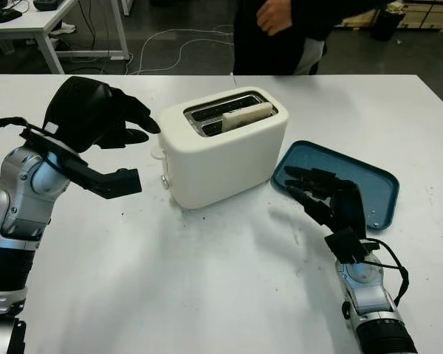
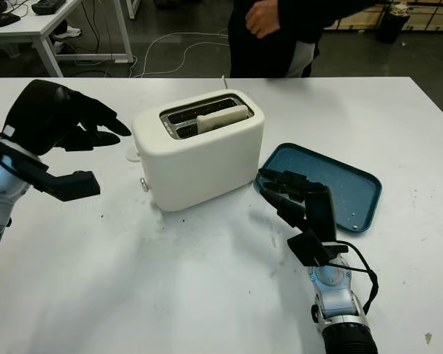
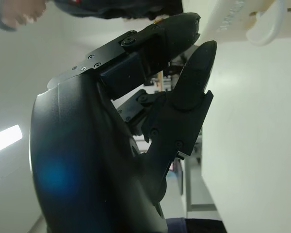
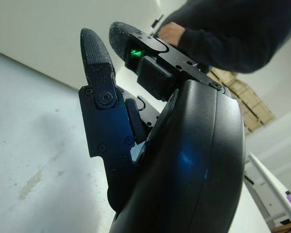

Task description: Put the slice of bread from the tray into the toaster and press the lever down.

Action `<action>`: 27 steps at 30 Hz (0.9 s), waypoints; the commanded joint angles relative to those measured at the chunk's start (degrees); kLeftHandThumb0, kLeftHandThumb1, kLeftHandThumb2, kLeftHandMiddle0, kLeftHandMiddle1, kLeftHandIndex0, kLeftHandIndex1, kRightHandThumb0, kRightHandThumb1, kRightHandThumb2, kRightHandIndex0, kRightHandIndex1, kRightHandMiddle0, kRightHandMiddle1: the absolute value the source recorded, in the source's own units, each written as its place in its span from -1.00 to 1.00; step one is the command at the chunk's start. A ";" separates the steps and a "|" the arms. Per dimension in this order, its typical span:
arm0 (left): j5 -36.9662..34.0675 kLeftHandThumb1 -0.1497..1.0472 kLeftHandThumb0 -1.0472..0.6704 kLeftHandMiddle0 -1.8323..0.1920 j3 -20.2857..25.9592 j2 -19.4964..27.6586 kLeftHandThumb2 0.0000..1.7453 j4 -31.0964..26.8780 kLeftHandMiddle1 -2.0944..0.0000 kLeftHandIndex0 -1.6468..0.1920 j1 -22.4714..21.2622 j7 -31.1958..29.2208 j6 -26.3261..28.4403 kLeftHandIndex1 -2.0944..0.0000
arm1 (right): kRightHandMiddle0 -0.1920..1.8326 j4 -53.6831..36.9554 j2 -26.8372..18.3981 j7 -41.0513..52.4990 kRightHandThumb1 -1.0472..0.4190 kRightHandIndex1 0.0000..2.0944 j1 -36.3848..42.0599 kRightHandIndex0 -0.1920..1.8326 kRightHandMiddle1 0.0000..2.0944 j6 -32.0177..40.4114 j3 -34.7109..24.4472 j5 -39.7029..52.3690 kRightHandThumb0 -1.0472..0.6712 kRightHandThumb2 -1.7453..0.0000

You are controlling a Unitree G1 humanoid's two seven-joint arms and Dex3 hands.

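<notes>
A cream toaster (image 1: 221, 151) stands mid-table. A slice of bread (image 1: 246, 116) sits in its front slot, its top edge sticking out. The toaster's lever (image 1: 159, 153) is on its left end, and it also shows in the left wrist view as a white knob (image 3: 266, 29). To the right lies the blue tray (image 1: 369, 188), with nothing on it. My left hand (image 1: 142, 129) is mostly closed and raised just left of the toaster, fingertips a little above the lever. My right hand (image 1: 308, 189) is open, hovering over the tray's near left corner.
A person in dark clothes (image 1: 280, 33) stands behind the table's far edge. Cables run over the floor behind, and a second white table (image 1: 29, 22) stands at the back left. Bare white tabletop (image 1: 207, 280) stretches in front of the toaster.
</notes>
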 commanded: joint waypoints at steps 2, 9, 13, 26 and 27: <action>1.68 0.52 -0.21 -0.33 -1.57 1.76 -0.98 1.99 0.00 -0.72 -2.02 -1.04 -0.67 0.92 | 0.23 -0.30 -0.42 0.31 -0.80 -0.82 -0.60 0.24 -1.00 -0.04 -0.31 0.02 -0.38 1.00; 2.73 0.60 -0.25 -0.29 -3.14 3.06 -0.99 4.21 0.02 -0.70 -3.03 -2.77 -0.26 0.95 | 0.23 -0.31 -0.42 0.64 -0.79 -0.82 -0.82 0.24 -1.00 -0.28 -0.52 0.12 -0.38 1.00; 2.72 0.61 -0.25 -0.30 -3.45 3.09 -0.99 5.12 0.08 -0.69 -3.28 -3.05 -0.47 0.97 | 0.23 -0.31 -0.45 0.63 -0.79 -0.83 -0.87 0.24 -1.00 -0.33 -0.52 -0.12 -0.37 1.00; 1.31 0.62 -0.21 -0.28 -3.34 2.87 -0.99 5.28 0.07 -0.68 -2.58 -3.16 -1.50 0.99 | 0.22 0.01 -0.39 0.58 -0.78 -0.84 -0.78 0.25 -1.00 -0.10 -0.45 -0.43 -0.33 1.00; 1.22 0.63 -0.22 -0.28 -3.23 2.81 -0.99 5.24 0.07 -0.67 -2.57 -3.02 -1.55 0.99 | 0.22 -0.03 -0.35 0.51 -0.78 -0.83 -0.75 0.25 -1.00 -0.07 -0.41 -0.53 -0.33 1.00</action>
